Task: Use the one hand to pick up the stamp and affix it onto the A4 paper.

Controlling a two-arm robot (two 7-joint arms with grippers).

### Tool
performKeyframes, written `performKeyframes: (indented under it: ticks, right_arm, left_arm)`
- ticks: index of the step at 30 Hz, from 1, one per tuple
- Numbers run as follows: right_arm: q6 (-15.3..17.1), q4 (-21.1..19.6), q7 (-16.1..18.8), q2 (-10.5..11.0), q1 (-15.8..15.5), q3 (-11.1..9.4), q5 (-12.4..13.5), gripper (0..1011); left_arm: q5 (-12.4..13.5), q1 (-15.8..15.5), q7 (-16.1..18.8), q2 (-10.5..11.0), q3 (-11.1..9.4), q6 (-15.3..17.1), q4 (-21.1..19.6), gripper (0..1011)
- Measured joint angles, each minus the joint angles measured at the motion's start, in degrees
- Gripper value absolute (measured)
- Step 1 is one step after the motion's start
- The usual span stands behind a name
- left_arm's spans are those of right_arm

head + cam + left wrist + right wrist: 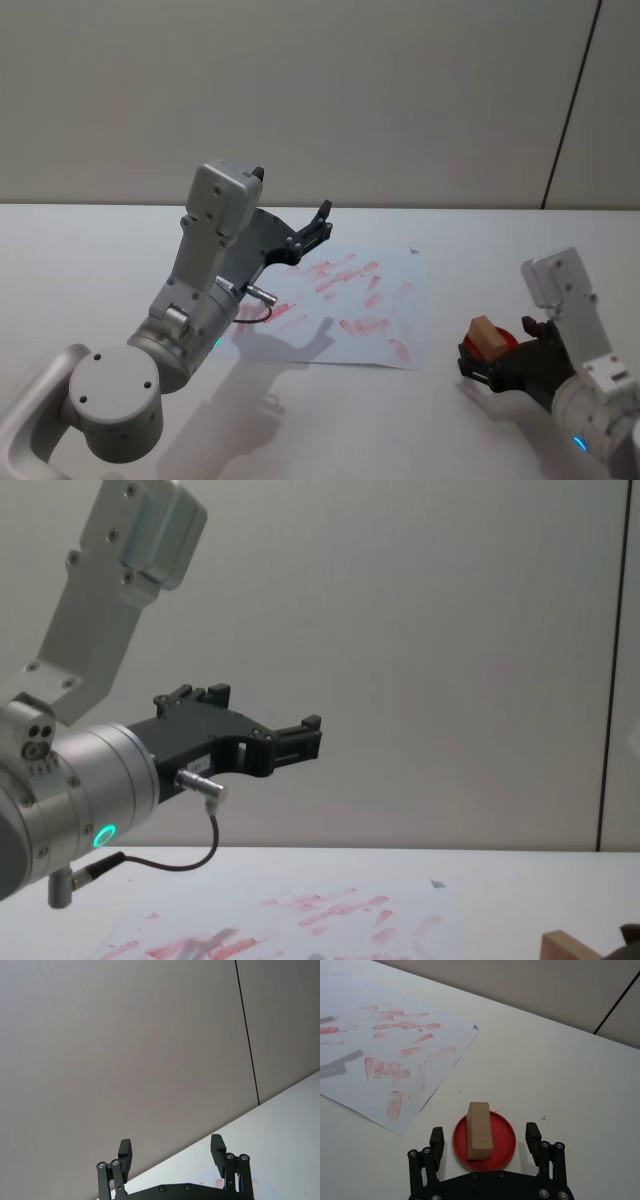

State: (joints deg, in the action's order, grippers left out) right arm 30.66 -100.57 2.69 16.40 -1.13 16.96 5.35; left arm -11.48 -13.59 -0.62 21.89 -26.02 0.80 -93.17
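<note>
Both arms are silver-grey, w/ round joint caps & boxy wrist housings. The left arm (90, 780) has a green ring light, a silver plug & a thin black cable (213, 830). The right arm (575, 300) has a small blue light. The left gripper (171, 1152) & right gripper (485, 1135) are black: two flat fingers on link bars w/ small silver screws.

No writing can be read. A small white label (200, 764) on the left gripper (310, 738), behind its fingers, is illegible.
</note>
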Motion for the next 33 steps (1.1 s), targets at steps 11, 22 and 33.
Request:
performKeyframes:
  ticks: [11,22,33]
  right_arm:
    - [0.3,3.4,0.8,-2.1,2.1,0.8,-2.2,976]
    - [0.3,4.9,1.3,-3.0,3.1,1.2,-3.1,704]
    - [0.3,5.4,1.4,-3.4,3.4,1.3,-3.4,342]
  left_arm:
    - [0.0,0.0,0.0,0.0,0.0,0.0,0.0,1002]
    - [0.0,0.0,0.0,0.0,0.0,0.0,0.0,1002]
    - [0.0,0.0,0.0,0.0,0.0,0.0,0.0,1003]
